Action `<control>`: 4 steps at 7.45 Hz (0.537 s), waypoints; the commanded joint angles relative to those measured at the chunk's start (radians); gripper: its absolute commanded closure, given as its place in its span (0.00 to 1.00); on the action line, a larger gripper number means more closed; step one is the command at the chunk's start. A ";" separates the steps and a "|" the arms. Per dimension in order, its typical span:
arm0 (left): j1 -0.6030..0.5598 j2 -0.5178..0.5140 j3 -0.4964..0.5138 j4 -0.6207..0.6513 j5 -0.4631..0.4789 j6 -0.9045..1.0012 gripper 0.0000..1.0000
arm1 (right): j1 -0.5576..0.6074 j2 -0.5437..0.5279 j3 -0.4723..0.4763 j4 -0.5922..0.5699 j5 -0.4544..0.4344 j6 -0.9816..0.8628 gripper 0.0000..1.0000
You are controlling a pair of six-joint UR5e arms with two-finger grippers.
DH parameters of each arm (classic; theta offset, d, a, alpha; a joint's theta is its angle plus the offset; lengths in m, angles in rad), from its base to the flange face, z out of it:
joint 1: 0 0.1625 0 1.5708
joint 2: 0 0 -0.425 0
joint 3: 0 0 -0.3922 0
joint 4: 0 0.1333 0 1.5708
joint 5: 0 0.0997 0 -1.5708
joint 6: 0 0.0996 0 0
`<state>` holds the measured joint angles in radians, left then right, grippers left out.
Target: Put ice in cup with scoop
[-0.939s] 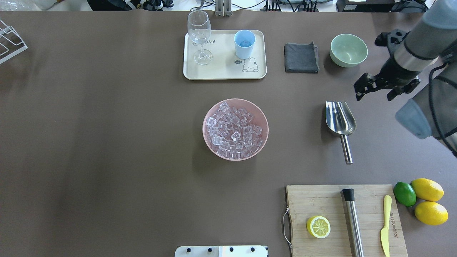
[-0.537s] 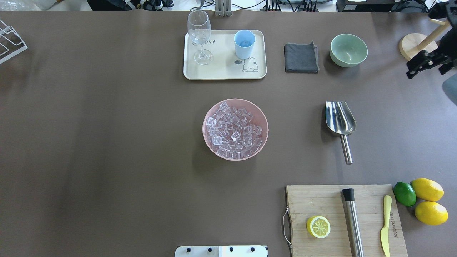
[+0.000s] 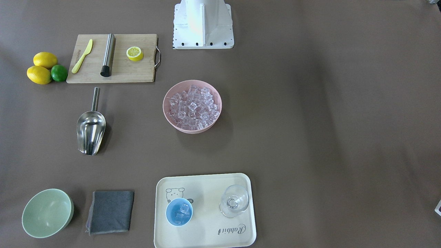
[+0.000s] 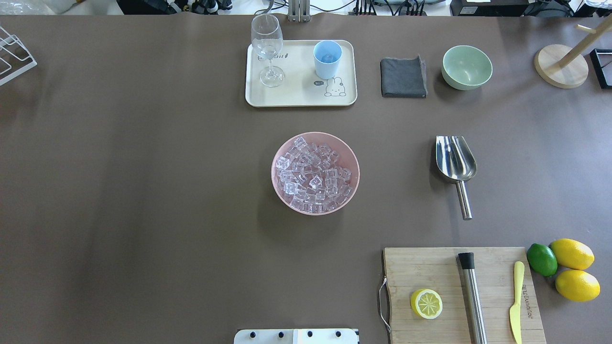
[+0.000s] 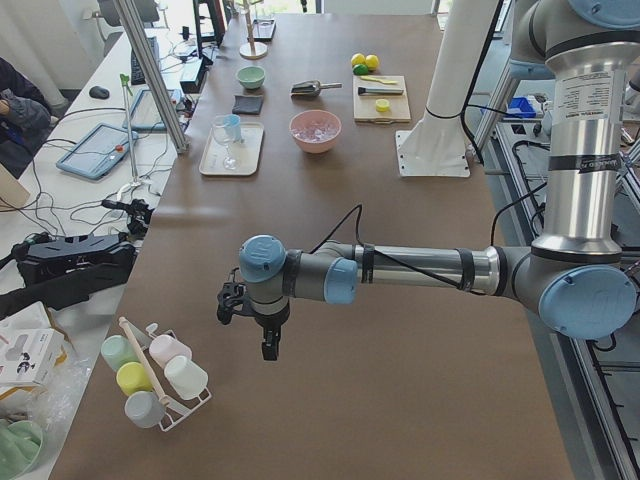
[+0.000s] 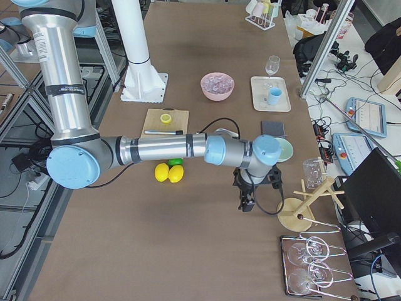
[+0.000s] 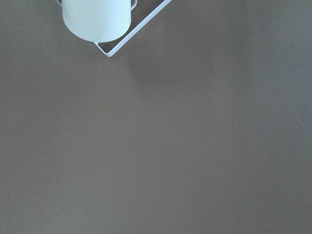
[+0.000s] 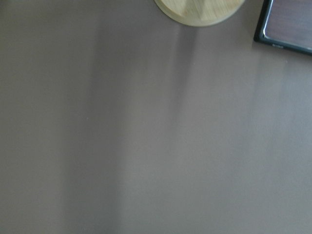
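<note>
The ice point(image 4: 315, 174) fills a pink bowl point(image 4: 278, 187) at the table's middle. The light-blue cup point(image 4: 327, 59) stands on a cream tray point(image 4: 299, 95); the front-facing view shows a few ice cubes in the cup point(image 3: 179, 212). The steel scoop point(image 4: 455, 165) lies empty on the table, right of the bowl, handle toward the robot. My left gripper point(image 5: 268, 340) shows only in the exterior left view, far from these things; I cannot tell if it is open. My right gripper point(image 6: 244, 204) shows only in the exterior right view, near a wooden stand; I cannot tell its state.
A wine glass point(image 4: 267, 48) shares the tray. A grey cloth point(image 4: 404, 77) and a pale-green bowl point(image 4: 466, 67) lie to its right. A cutting board point(image 4: 461, 294) holds a lemon half, a steel rod and a yellow knife. Lemons and a lime point(image 4: 541, 259) sit beside it.
My right arm has pulled back to the right and left the overhead view, uncovering the wooden stand. The scoop, bowl and cup have not moved.
</note>
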<state>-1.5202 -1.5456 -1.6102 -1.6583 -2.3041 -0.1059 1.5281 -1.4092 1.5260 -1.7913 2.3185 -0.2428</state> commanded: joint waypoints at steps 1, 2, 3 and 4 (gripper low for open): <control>0.000 0.001 0.000 -0.001 0.000 -0.005 0.03 | 0.041 -0.101 -0.080 0.170 0.067 -0.041 0.00; 0.000 0.001 0.000 -0.001 0.000 -0.005 0.03 | 0.041 -0.102 -0.073 0.171 0.065 -0.042 0.00; 0.000 0.001 0.000 -0.001 0.000 -0.005 0.03 | 0.041 -0.097 -0.067 0.170 0.044 -0.041 0.00; 0.000 0.001 0.000 -0.001 0.000 -0.005 0.03 | 0.041 -0.097 -0.067 0.170 0.041 -0.039 0.00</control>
<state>-1.5202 -1.5448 -1.6107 -1.6597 -2.3040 -0.1103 1.5685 -1.5051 1.4551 -1.6270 2.3728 -0.2837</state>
